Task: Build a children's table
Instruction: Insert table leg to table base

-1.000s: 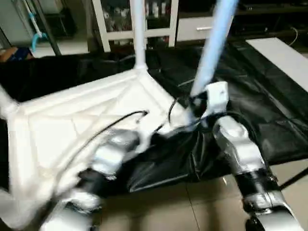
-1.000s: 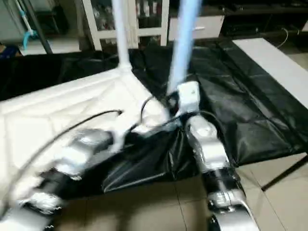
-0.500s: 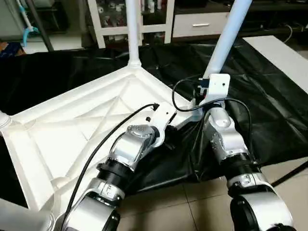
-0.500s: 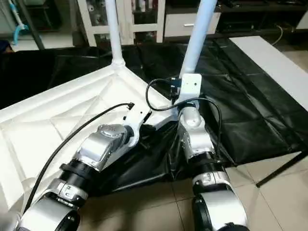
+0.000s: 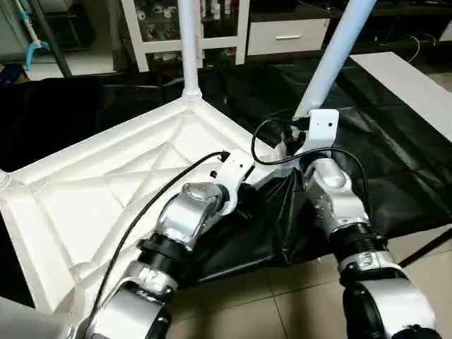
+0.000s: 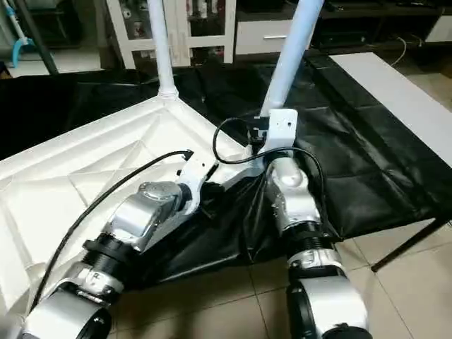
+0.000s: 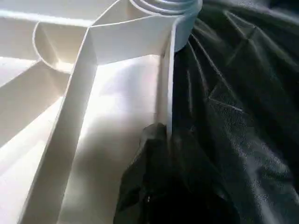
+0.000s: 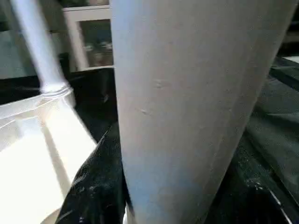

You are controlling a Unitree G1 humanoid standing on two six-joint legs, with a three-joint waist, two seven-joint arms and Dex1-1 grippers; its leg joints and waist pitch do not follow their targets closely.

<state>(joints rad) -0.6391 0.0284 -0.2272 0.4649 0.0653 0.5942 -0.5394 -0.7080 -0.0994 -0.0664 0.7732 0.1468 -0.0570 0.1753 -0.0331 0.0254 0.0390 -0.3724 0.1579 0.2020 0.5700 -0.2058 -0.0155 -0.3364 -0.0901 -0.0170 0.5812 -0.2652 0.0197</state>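
Tabletop (image 5: 106, 191) lay upside down on black sheeting (image 5: 395, 162), ribs up, one leg (image 5: 188, 42) upright at far corner. Left gripper (image 7: 161, 140) pinched together on rim (image 7: 164, 93) near right corner. Right gripper (image 8: 159, 205) clamped around slanting leg (image 5: 332, 56) just above that corner's socket.

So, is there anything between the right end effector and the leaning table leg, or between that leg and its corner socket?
Nothing visible stands between them. The right end effector is already around the base of the leaning leg, which fills its wrist view. The socket itself is hidden behind the wrist, so I cannot tell if the leg is seated in the table top.
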